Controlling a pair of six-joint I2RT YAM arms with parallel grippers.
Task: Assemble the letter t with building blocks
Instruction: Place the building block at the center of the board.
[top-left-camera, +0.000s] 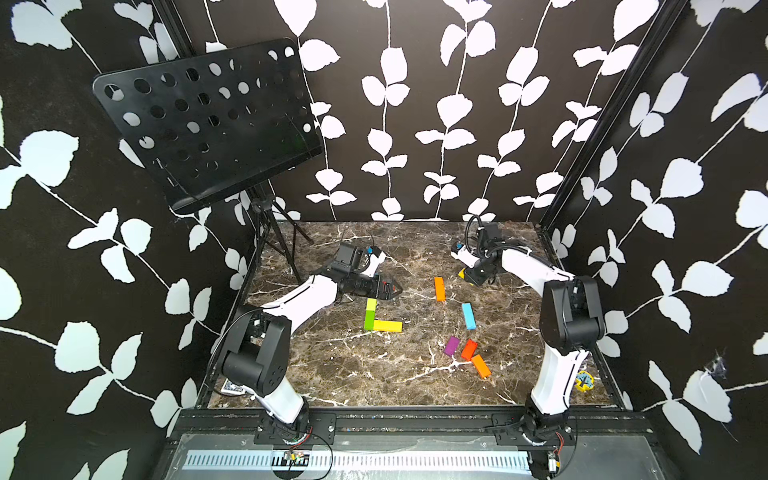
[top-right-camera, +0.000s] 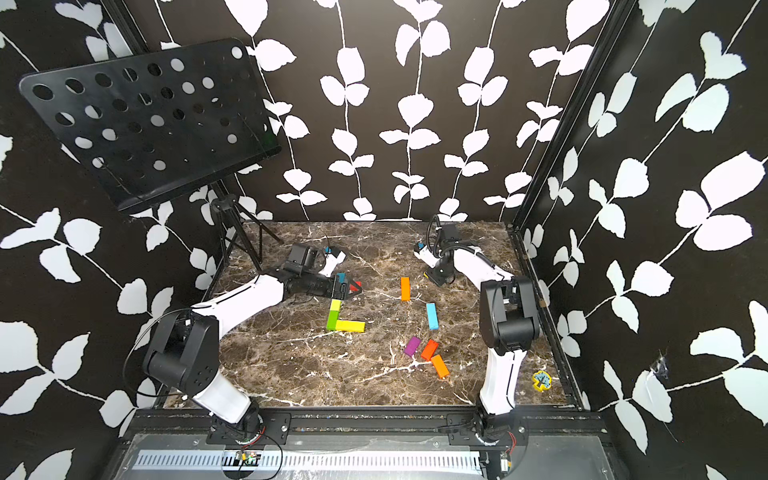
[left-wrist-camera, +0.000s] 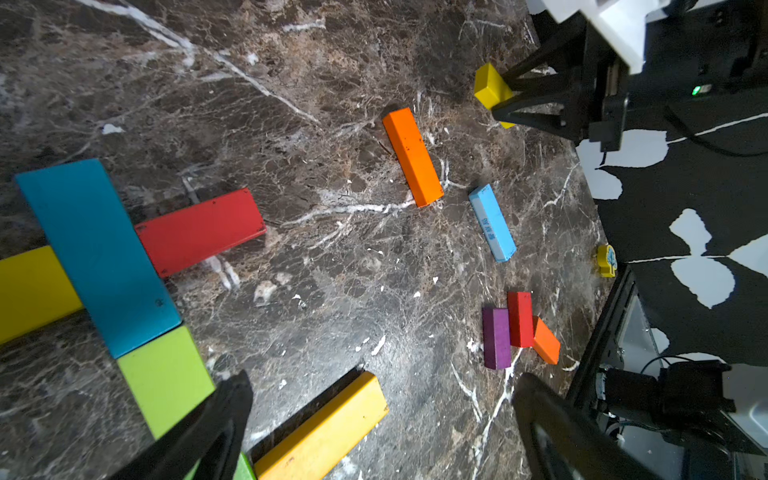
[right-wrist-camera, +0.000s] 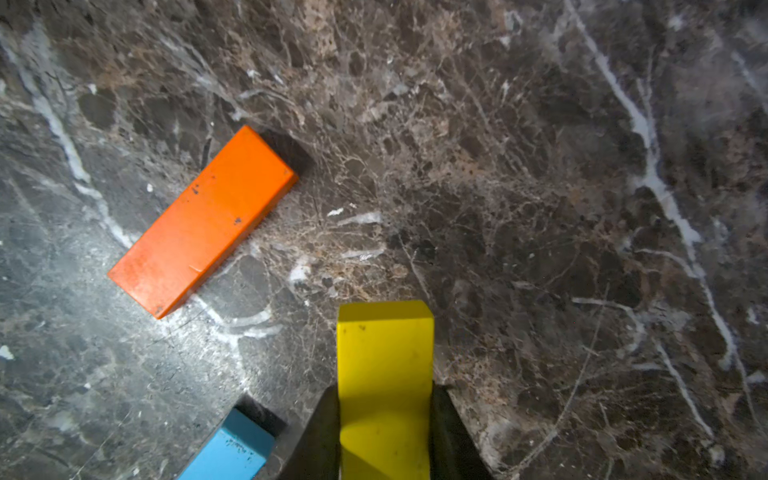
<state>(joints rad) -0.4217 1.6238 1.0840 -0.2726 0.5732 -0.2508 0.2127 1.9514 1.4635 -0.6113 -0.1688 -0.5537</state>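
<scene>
The part-built letter t (top-left-camera: 374, 318) lies left of the middle. In the left wrist view a blue block (left-wrist-camera: 97, 253) meets a green block (left-wrist-camera: 166, 378) end to end. A red block (left-wrist-camera: 199, 230) and a yellow block (left-wrist-camera: 35, 291) flank the blue one. A long yellow block (left-wrist-camera: 320, 428) branches off the green. My left gripper (top-left-camera: 390, 289) hovers open and empty over them. At the back right my right gripper (right-wrist-camera: 384, 399) is shut on a yellow block (right-wrist-camera: 384, 353). Loose orange (top-left-camera: 439, 288), light blue (top-left-camera: 468, 316), purple (top-left-camera: 451, 345), red (top-left-camera: 468, 349) and orange (top-left-camera: 481, 365) blocks lie right of the middle.
A black perforated music stand (top-left-camera: 208, 120) rises at the back left, its tripod legs (top-left-camera: 276, 243) on the table's far-left corner. A small yellow round piece (top-left-camera: 585, 380) sits by the right arm's base. Patterned walls enclose three sides.
</scene>
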